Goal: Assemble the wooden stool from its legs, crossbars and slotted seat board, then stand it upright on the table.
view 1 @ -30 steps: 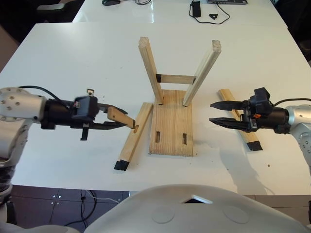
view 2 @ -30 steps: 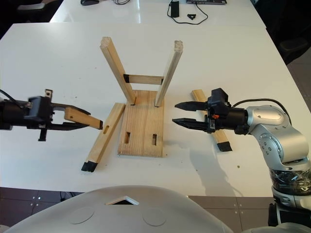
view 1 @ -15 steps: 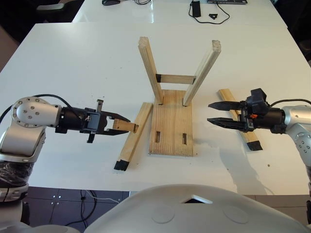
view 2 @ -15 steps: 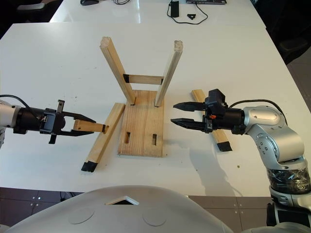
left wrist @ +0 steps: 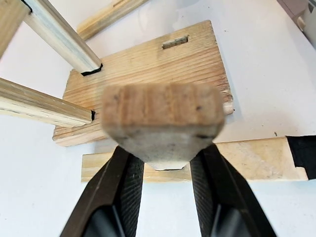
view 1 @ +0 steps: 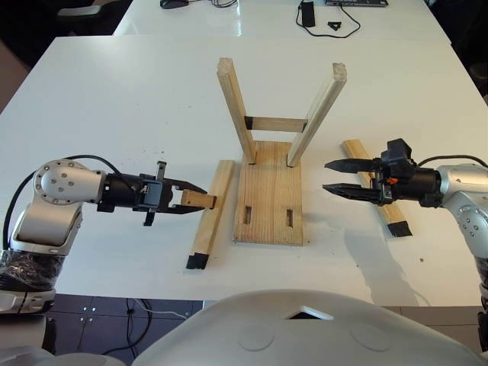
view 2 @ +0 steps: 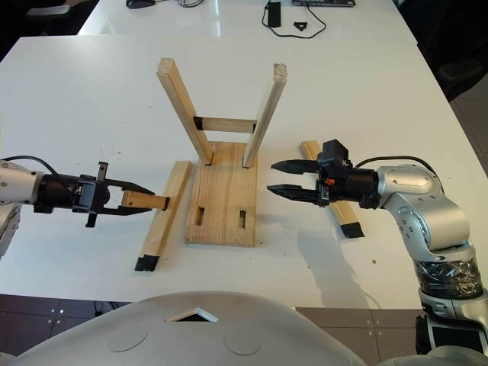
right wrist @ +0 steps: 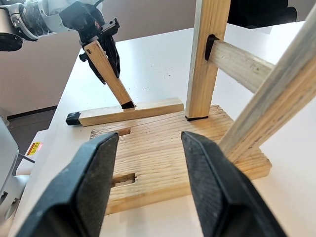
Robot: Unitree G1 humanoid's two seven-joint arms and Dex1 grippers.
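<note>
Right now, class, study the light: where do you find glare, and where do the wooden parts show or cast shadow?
Left eye view: glare whitens the far table; the seat board casts only a faint shadow at its near edge. Left wrist view: the crossbar is shaded where the fingers grip it.

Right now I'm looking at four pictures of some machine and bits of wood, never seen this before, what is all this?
It is a humanoid robot with two arms, each ending in a two-fingered hand. Two pictures look down from its head; the other two come from a camera on each wrist. On the white table lies a slotted seat board with two legs standing in it, joined by a crossbar. The left hand is shut on a second crossbar, its end against a loose leg lying beside the board. The right hand is open and empty, near another loose leg.
</note>
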